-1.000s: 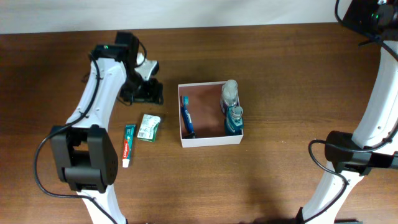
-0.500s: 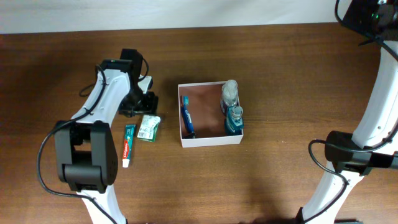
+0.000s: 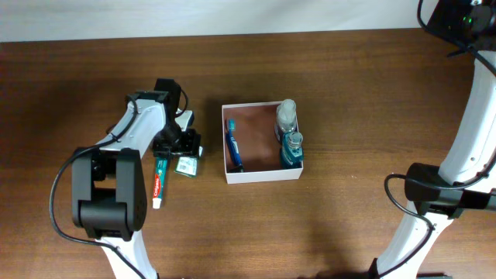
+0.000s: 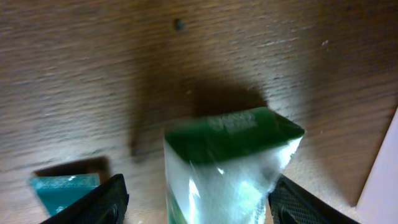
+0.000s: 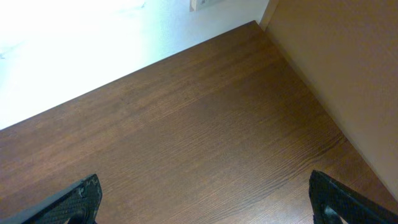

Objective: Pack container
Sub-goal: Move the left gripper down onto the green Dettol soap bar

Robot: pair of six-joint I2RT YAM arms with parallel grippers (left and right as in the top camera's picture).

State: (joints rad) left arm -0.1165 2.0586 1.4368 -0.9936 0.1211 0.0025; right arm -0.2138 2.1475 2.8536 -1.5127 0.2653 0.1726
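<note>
The container (image 3: pixel 263 174), a white-walled square box with a reddish-brown inside, sits mid-table. It holds a blue toothbrush (image 3: pixel 232 146), a clear bottle (image 3: pixel 287 115) and a teal mouthwash bottle (image 3: pixel 292 150). Left of it lie a green-and-white packet (image 3: pixel 187 166) and a toothpaste tube (image 3: pixel 160 180). My left gripper (image 3: pixel 180 147) is low over the packet (image 4: pixel 231 158), open, one finger on each side and a gap showing only at the left one. The tube's teal end (image 4: pixel 61 189) is beside the left finger (image 4: pixel 98 203). My right gripper (image 5: pixel 204 205) is open above bare wood.
The container's white wall (image 4: pixel 383 177) shows at the right edge of the left wrist view. The right arm (image 3: pixel 465 132) stands along the table's right side. A pale wall borders the table's far edge (image 5: pixel 93 50).
The left gripper has moved toward the near side, from behind the packet to directly over it. The right arm has not moved.
</note>
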